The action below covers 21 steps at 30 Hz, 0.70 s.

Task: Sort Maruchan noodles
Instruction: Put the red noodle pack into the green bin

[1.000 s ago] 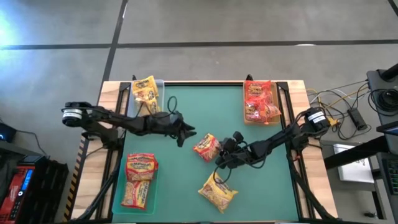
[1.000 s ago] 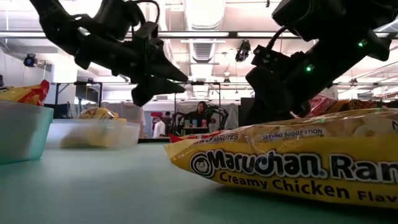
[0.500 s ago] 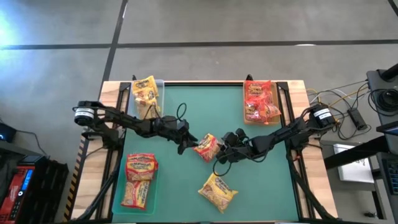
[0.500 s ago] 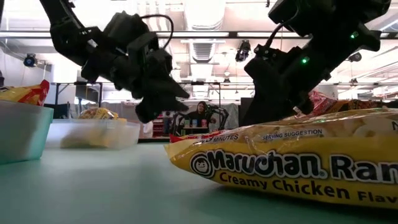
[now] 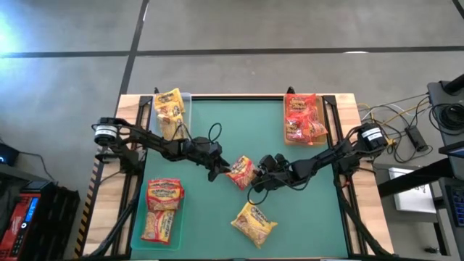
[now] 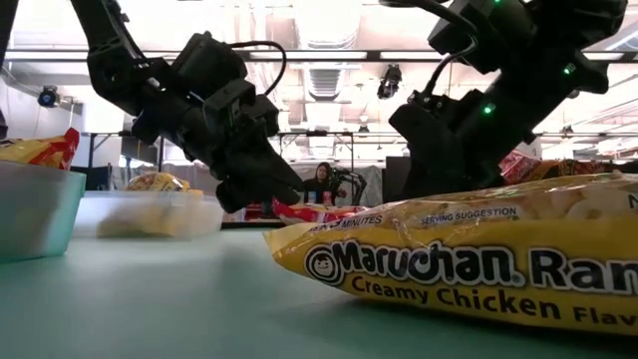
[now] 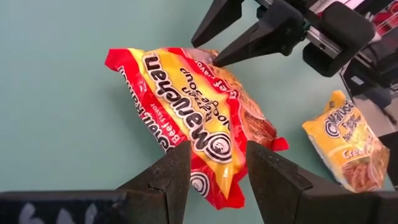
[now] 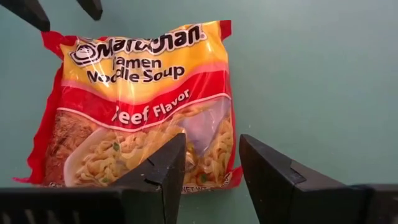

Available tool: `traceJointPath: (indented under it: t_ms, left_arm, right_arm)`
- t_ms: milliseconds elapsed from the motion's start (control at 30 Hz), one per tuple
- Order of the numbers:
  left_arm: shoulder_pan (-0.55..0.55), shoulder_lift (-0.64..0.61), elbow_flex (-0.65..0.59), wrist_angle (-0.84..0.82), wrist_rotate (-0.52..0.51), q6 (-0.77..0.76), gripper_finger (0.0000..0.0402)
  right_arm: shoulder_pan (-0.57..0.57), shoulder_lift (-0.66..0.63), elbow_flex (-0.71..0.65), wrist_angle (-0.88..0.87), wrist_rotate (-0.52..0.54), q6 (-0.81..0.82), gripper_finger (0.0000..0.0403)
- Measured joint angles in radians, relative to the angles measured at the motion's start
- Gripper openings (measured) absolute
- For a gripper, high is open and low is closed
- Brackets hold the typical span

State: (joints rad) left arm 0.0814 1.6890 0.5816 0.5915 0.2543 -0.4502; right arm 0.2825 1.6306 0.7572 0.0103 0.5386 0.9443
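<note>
light: bright, even, from ceiling strips (image 6: 329, 20) at my 12 o'clock | glare: blown-out ceiling | shadows: soft, faint on mat (image 5: 217, 225) | blur: near Creamy Chicken packet (image 6: 469, 259) soft

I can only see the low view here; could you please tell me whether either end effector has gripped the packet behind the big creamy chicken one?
Observer: Not gripped. The left wrist view shows the left end effector open, its fingers straddling one end of the red and yellow crinkly plastic beef-flavour ramen packet.
Operator: Thank you. And the right one?
Observer: The right end effector is open too, its fingers at that packet's opposite end, by the printed noodle bowl.
Operator: Where does the packet lie?
Observer: From above, near the middle of the green table mat, between both end effectors.
</note>
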Motion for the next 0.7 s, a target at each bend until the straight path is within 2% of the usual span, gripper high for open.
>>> traceJointPath:
  t_ms: [233,533,700]
  left_arm:
    - [0.005,0.0,0.011,-0.035,0.0,-0.005,0.0137]
    - [0.018,-0.001,0.062,-0.066,-0.004,-0.09,0.0137]
    - [0.024,0.007,0.102,-0.133,-0.065,-0.137,0.0137]
  right_arm:
    - [0.0,-0.001,-0.028,0.009,-0.009,0.003,0.0141]
    - [0.001,-0.002,-0.063,-0.002,-0.016,0.024,0.0141]
    - [0.001,0.0,-0.063,-0.004,-0.019,-0.013,0.014]
